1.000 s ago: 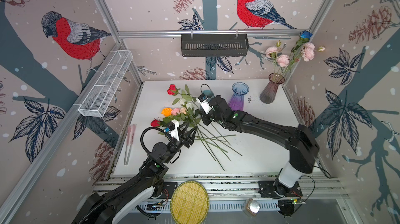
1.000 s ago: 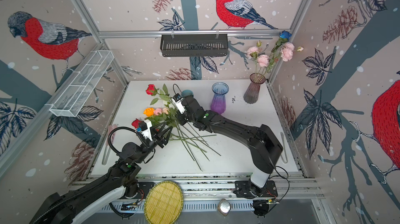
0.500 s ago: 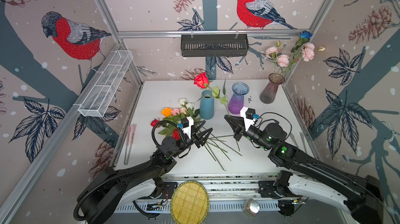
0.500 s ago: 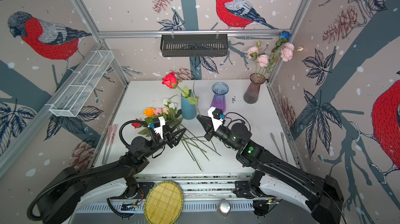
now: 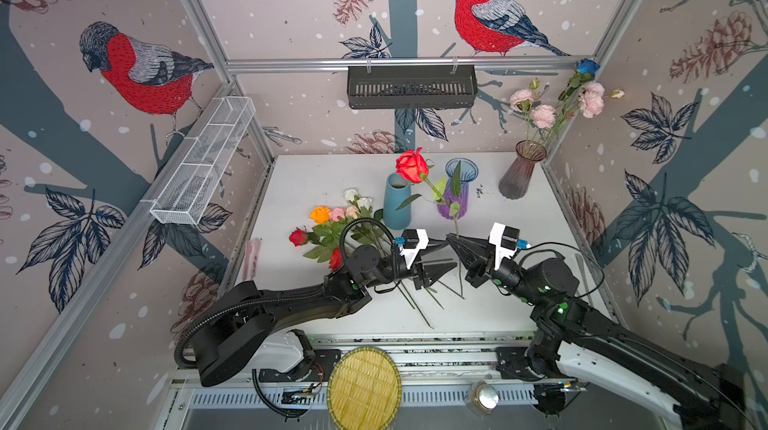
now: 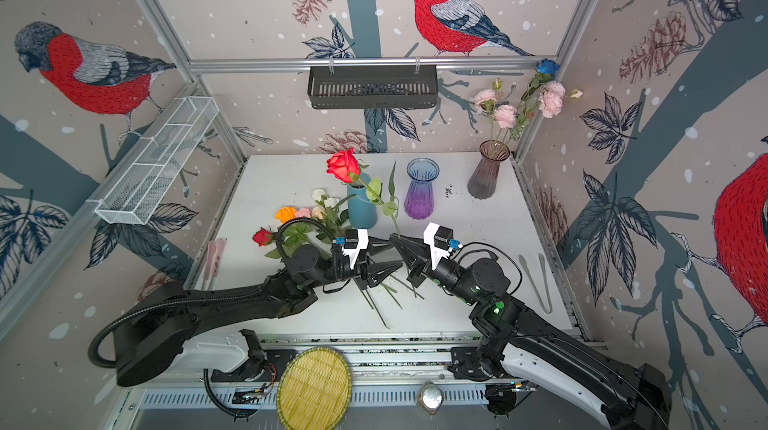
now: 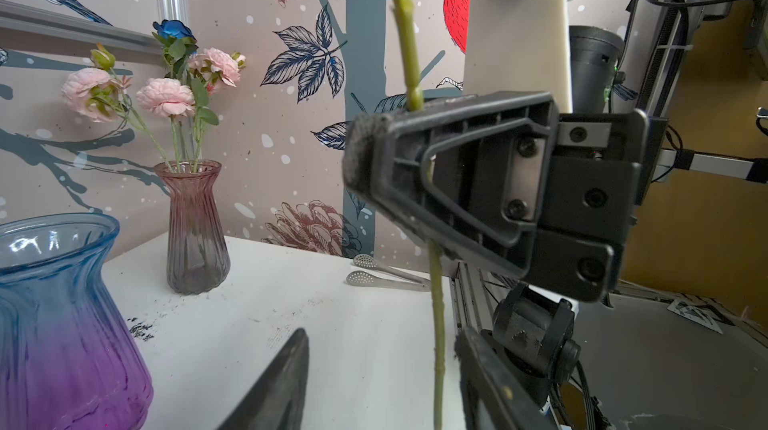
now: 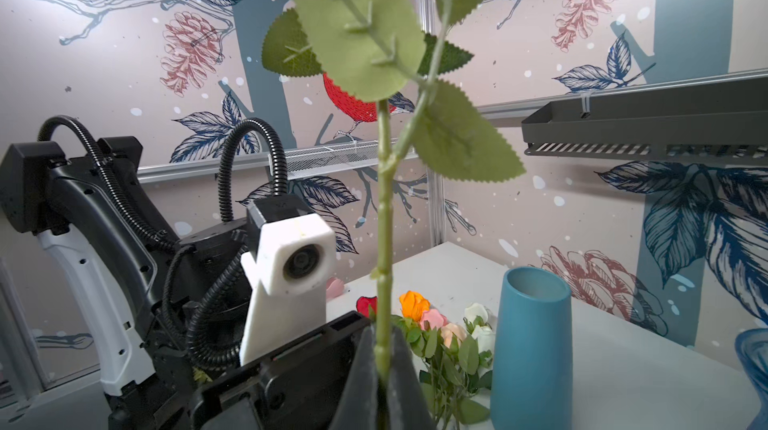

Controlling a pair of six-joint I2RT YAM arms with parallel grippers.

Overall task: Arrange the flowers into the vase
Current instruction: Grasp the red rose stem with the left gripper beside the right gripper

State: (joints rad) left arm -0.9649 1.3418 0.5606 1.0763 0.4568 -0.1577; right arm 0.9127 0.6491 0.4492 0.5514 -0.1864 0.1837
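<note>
Top views both lay the scene out from nine o'clock across to three. At nine o'clock on the worktop [image 5: 316, 174] lies the bunch of loose flowers [image 5: 332, 224], red, orange, pink and white heads fanned toward the wall and bare stems trailing toward six o'clock, probably left flat so that single stems can be drawn out. Just past them the left end effector [image 5: 438, 257] hangs near the centre with its jaws parted and nothing between them; in the left wrist view the green stem runs through the gap between its fingers [image 7: 282, 386] without either touching it, so it looks placed to receive or steady the stem. At twelve o'clock stands the blue vase [image 5: 397, 205], its mouth empty, with the purple glass vase [image 5: 459, 191] beside it. The right end effector [image 5: 453, 240] is clenched on the lower stem of the red rose [image 5: 411, 166], holding it nearly upright, bloom high and leaning over the blue vase, leaves spread mid-stem. At two o'clock the pink glass vase [image 5: 521, 174] already holds pink carnations and a blue rose [image 5: 588, 67].
</note>
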